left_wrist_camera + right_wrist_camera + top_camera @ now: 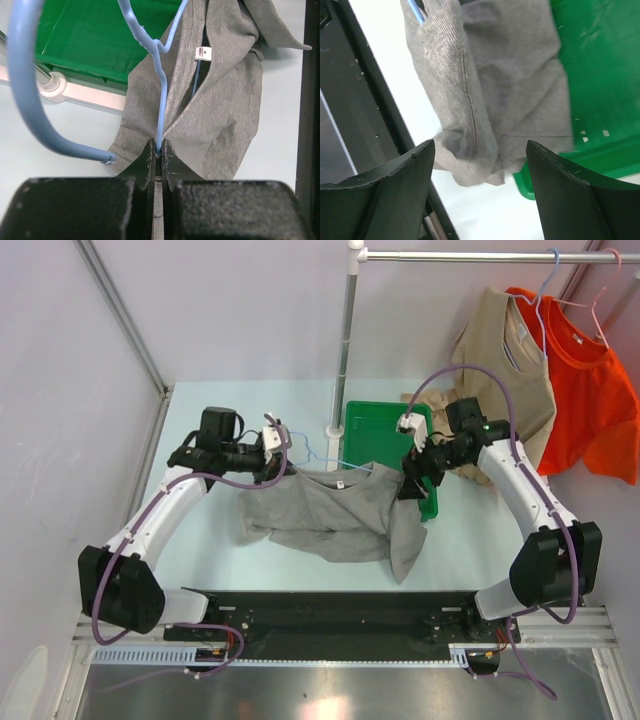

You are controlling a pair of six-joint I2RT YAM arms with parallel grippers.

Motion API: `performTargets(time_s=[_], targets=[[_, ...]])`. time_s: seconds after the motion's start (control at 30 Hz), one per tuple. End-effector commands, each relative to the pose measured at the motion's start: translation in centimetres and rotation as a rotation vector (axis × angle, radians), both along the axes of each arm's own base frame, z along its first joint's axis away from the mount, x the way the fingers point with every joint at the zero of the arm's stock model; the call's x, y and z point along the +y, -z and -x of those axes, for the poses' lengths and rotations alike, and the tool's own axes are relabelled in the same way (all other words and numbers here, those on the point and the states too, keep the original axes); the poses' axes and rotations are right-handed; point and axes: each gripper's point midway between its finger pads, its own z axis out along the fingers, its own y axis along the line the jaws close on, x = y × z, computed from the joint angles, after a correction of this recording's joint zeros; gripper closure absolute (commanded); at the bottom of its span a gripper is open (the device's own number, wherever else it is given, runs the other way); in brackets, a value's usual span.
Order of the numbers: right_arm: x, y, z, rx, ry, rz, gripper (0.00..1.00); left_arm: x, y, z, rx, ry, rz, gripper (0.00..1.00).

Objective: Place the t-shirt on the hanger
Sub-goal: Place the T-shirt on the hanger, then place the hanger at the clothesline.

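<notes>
Plain grey t-shirt point(330, 515), pale-blue hanger point(161, 105) — green tray point(372, 428)

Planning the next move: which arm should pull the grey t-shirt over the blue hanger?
Probably right. The right arm's fingers are open at the t-shirt; the left arm's fingers clamp the hanger.

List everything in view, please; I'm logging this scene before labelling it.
t-shirt: one, grey, crumpled mid-table, right end over the tray.
hanger: one, light blue, threaded into the t-shirt's neck.
tray: one, green, far side of the table.
tan shirt: one, hanging on the rail, right.
orange-red shirt: one, hanging beside it.
rail stand: one, white, behind the tray.
table: one, pale.
left fingers: black, shut on the hanger wire.
right fingers: black, open, at the t-shirt's right end.
</notes>
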Motion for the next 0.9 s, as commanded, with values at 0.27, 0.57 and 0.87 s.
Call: performTargets(time_s=[0.27, 0.57, 0.87], targets=[[2.3, -2.4, -1.4, -0.201, -0.153, 0.020, 0.46, -2.0, -2.7, 1.6, -0.118, 0.117, 0.014, 1.00], [5.6, -1.4, -0.3, -0.182, -0.283, 0.025, 0.65, -2.9, -3.9, 1.6, -0.128, 0.117, 0.046, 1.00], [8.3, -2.3, 0.6, -0.204, -0.355, -0.004, 0.56, -3.9, -4.4, 1.8, -0.127, 0.132, 0.064, 1.00]])
